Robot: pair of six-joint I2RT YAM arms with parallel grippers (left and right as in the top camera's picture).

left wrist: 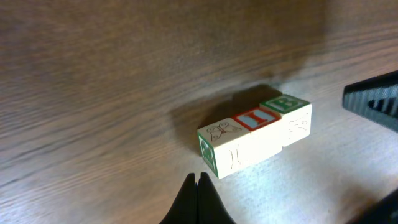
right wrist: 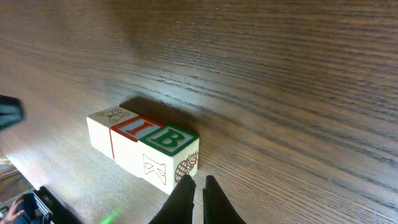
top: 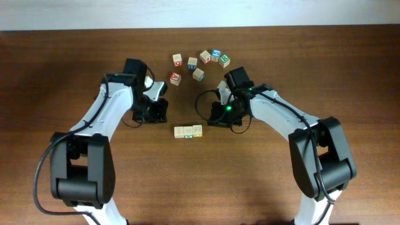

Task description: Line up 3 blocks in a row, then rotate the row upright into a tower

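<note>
Three pale wooden blocks lie touching in a short row point(top: 188, 131) at the table's middle. In the left wrist view the row runs from a block with a faint line drawing on top point(left wrist: 219, 132), through a red "I" block point(left wrist: 255, 119), to a green "B" block point(left wrist: 285, 103). The right wrist view shows the same row: drawing block point(right wrist: 112, 117), red "I" point(right wrist: 136, 128), green "B" point(right wrist: 168, 139). My left gripper point(top: 164, 116) point(left wrist: 199, 178) is shut and empty, just short of the row's left end. Beside the green block's corner, my right gripper point(top: 211, 119) point(right wrist: 198, 181) is shut on nothing.
Several loose alphabet cubes point(top: 200, 62) lie scattered behind the two grippers, toward the table's far edge point(top: 200, 28). The right arm's black gripper body point(left wrist: 373, 102) shows at the right edge of the left wrist view.
</note>
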